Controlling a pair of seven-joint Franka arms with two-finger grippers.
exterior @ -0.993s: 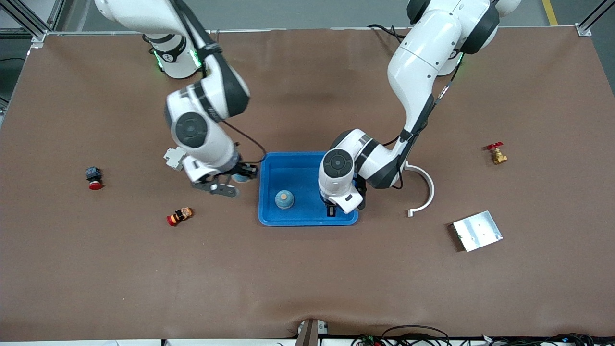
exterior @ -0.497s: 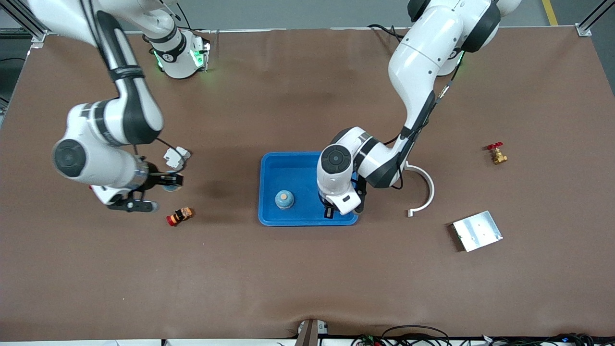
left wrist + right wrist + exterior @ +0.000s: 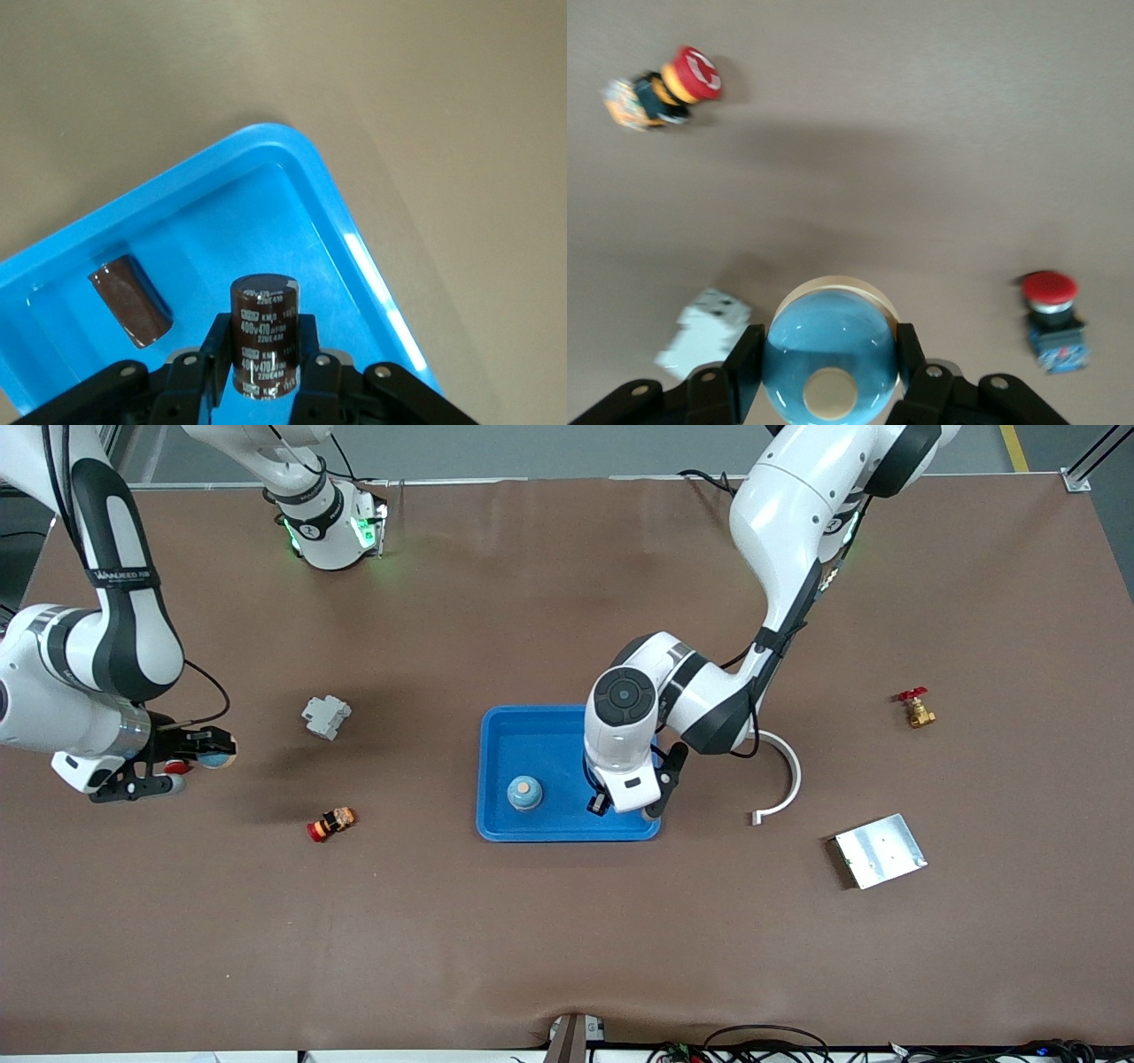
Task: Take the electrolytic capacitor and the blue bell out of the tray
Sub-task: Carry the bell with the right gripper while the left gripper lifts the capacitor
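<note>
My left gripper (image 3: 603, 804) is over the blue tray (image 3: 532, 737), at the corner nearer the camera. In the left wrist view the gripper (image 3: 262, 365) is shut on a dark brown capacitor (image 3: 263, 323), held upright well above the tray floor (image 3: 292, 221). A second brown capacitor (image 3: 130, 300) lies in the tray. A blue bell (image 3: 524, 793) sits in the tray. My right gripper (image 3: 205, 760) is shut on another blue bell (image 3: 830, 341), held over the table toward the right arm's end, beside a red push button (image 3: 1052, 317).
A grey block (image 3: 325, 716) and an orange and red button (image 3: 330, 824) lie between the right gripper and the tray. Toward the left arm's end lie a white curved part (image 3: 783, 772), a metal plate (image 3: 880, 850) and a brass valve (image 3: 916, 710).
My right arm has swung away from the tray toward its own end of the table, carrying the blue bell. My left gripper has turned slightly over the tray, closed on the capacitor and lifted it.
</note>
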